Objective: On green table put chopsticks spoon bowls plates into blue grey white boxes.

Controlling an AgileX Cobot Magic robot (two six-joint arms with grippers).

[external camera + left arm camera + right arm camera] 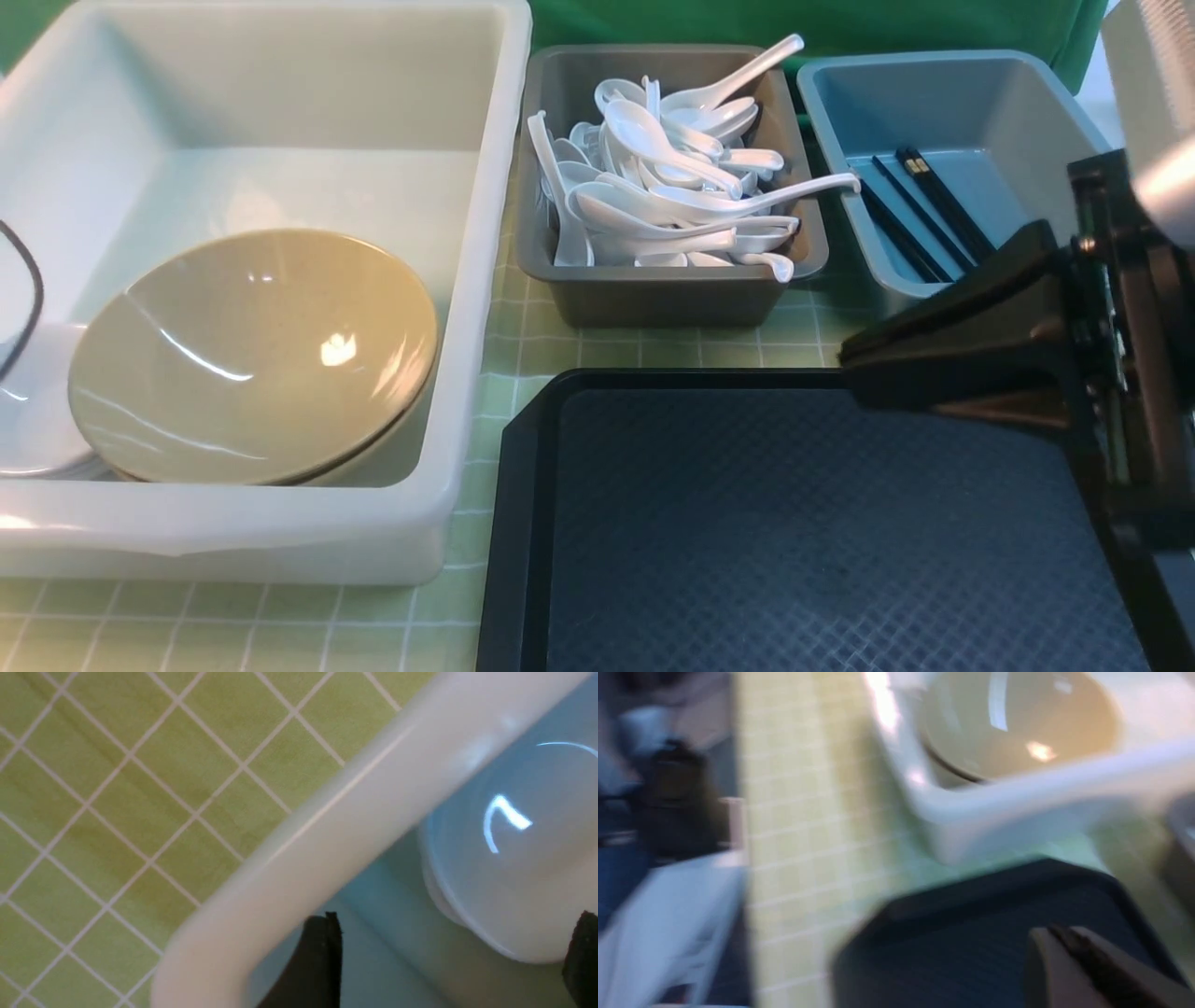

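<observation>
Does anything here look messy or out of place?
Mostly tidy. The white spoons are heaped loosely in the grey box, a few handles poking over its rim. The tan bowl leans tilted in the white box.

green checked tablecloth (597,355) with thin white grid lines covers the table. plain darker green backdrop (840,23) hangs behind it. bright overhead light, glare spots on shiny surfaces. right wrist view, heavily blurred: past the table edge a white piece of furniture (668,914) and dark, unclear shapes.
</observation>
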